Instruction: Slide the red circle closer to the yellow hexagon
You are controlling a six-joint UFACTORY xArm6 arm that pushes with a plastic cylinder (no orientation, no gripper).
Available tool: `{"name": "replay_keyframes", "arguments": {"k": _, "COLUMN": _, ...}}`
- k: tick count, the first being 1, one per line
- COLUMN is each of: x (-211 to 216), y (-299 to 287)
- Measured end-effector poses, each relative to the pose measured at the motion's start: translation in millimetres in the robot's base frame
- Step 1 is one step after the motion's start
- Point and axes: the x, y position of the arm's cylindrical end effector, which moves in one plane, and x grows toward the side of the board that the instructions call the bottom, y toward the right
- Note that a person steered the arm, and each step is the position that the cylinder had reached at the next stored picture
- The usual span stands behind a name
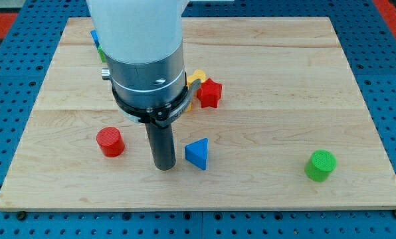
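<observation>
The red circle (110,142) is a short red cylinder at the board's lower left. My tip (164,166) rests on the board to its right, apart from it, with a blue triangle (198,153) close on the tip's right. A yellow block (197,79), its shape mostly hidden by the arm, peeks out above the middle, next to a red star (209,93).
A green cylinder (319,165) stands at the lower right. A blue block (94,38) and a green block (101,53) show partly behind the arm at the upper left. The wooden board (284,79) lies on a blue perforated table.
</observation>
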Motion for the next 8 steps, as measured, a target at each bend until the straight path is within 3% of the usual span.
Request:
{"name": "replay_keyframes", "arguments": {"k": 2, "x": 14.3, "y": -5.3}}
{"name": "replay_keyframes", "arguments": {"k": 3, "x": 14.2, "y": -76.1}}
{"name": "replay_keyframes", "arguments": {"k": 4, "x": 6.9, "y": -104.2}}
{"name": "replay_keyframes", "arguments": {"k": 5, "x": -13.9, "y": -83.9}}
{"name": "replay_keyframes", "arguments": {"k": 8, "x": -59.4, "y": -110.5}}
